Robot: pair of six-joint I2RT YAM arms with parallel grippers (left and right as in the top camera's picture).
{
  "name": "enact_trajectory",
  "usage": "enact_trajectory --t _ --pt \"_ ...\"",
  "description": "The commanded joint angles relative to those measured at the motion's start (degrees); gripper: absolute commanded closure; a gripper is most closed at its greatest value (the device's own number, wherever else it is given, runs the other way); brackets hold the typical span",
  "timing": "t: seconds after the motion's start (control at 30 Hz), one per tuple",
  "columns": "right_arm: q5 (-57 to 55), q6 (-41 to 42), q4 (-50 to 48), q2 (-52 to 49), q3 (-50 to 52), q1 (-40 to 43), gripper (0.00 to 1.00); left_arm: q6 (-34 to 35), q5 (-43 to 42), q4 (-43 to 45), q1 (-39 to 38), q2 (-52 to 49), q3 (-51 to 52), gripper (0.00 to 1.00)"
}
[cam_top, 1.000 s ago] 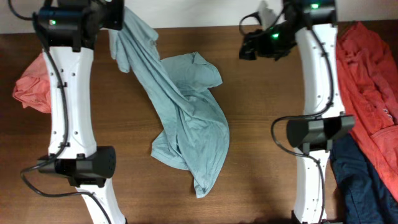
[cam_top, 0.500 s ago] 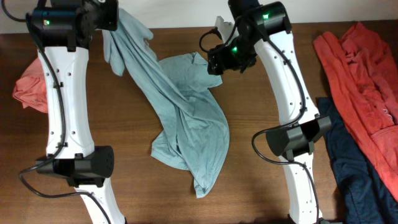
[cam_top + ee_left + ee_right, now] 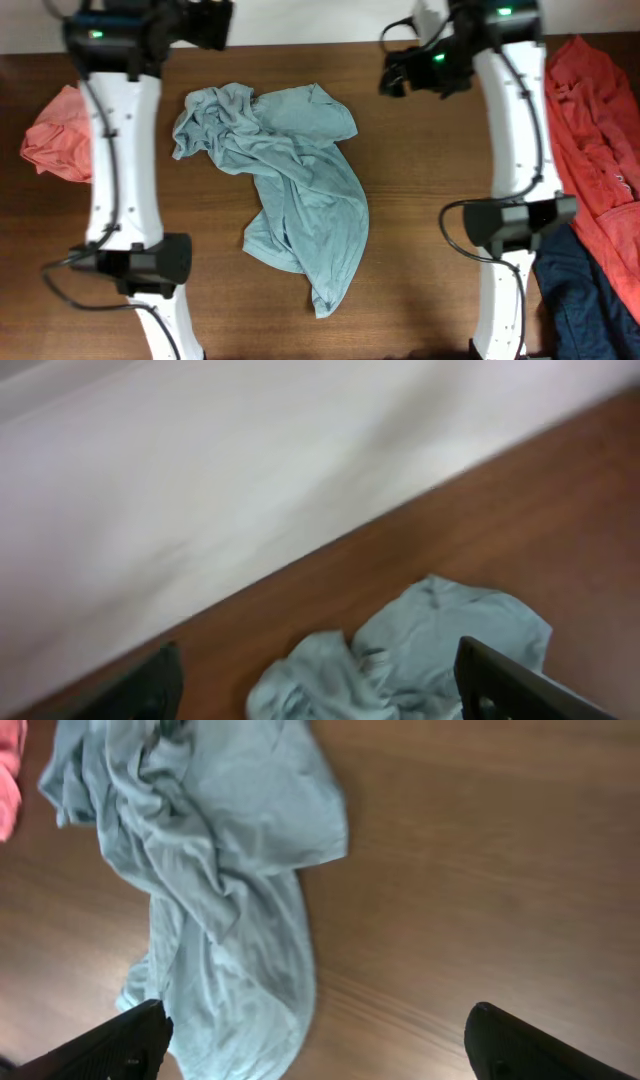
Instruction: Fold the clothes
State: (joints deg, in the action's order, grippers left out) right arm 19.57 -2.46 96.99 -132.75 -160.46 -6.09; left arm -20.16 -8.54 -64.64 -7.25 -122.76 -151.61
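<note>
**Blue-green T-shirt loose on the table, both grippers empty**

The pale blue-green T-shirt (image 3: 300, 190) lies unfolded and rumpled in the middle of the brown wooden table (image 3: 420, 200). Its far left part is bunched into a wrinkled heap. A flatter part reaches right along the far side. The rest runs toward the near side in long twisted folds and ends in a narrow tip. Nothing holds it.

The left gripper (image 3: 205, 22) hangs over the far edge of the table, just beyond the bunched heap and apart from it. In the left wrist view its fingers (image 3: 500, 685) stand wide apart with nothing between them, the heap lying on the wood below and the white wall (image 3: 200, 480) beyond. The right gripper (image 3: 395, 75) hovers to the right of the shirt, over bare wood. Its fingers (image 3: 130, 1040) are likewise spread wide and empty, with the shirt's flat part below and to the left in the right wrist view.

A salmon-pink garment (image 3: 55, 135) sits crumpled at the left edge, partly behind the left arm. On the far right an orange-red garment (image 3: 590, 150) lies spread out, and a navy garment (image 3: 580, 295) lies at the near right corner just beside it.
</note>
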Motion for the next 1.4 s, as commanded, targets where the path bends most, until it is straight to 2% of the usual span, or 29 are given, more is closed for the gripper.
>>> enact_trajectory --t 0.0,0.07,0.13,0.37,0.53,0.67,0.73,1.07,1.37 --pt "0.52 -2.23 0.35 3.43 -0.02 2.23 0.01 -7.41 -1.09 0.76 -4.28 -6.88 -0.31 0.13" --pt "0.55 -2.23 0.35 3.43 -0.02 3.82 0.01 -7.23 -1.14 1.79 -5.40 -9.81 -0.31 0.13" --pt "0.55 -2.23 0.35 3.43 0.00 5.95 0.01 -3.02 -1.14 5.27 -7.17 -15.43 -0.31 0.13" --pt "0.50 -2.23 0.35 3.43 0.04 8.11 0.01 8.37 -0.46 10.91 -11.50 -24.17 -0.31 0.14" --pt "0.50 -2.23 0.35 3.43 0.07 8.04 0.01 14.29 1.97 13.05 -14.03 -28.33 -0.31 0.21" --pt "0.50 -2.23 0.35 3.43 0.07 8.04 0.01 19.96 4.31 12.59 -14.99 -29.94 -0.28 0.35" --pt "0.50 -2.23 0.35 3.43 0.07 8.04 0.01 25.22 8.35 11.82 -15.26 -30.18 -0.28 0.39" --pt "0.52 -2.23 0.35 3.39 0.09 7.98 0.01 39.10 9.79 10.86 -15.21 -33.64 -0.28 0.41" --pt "0.52 -2.23 0.35 3.39 0.09 7.98 0.01 40.30 9.62 10.64 -15.26 -38.12 -0.28 0.41"
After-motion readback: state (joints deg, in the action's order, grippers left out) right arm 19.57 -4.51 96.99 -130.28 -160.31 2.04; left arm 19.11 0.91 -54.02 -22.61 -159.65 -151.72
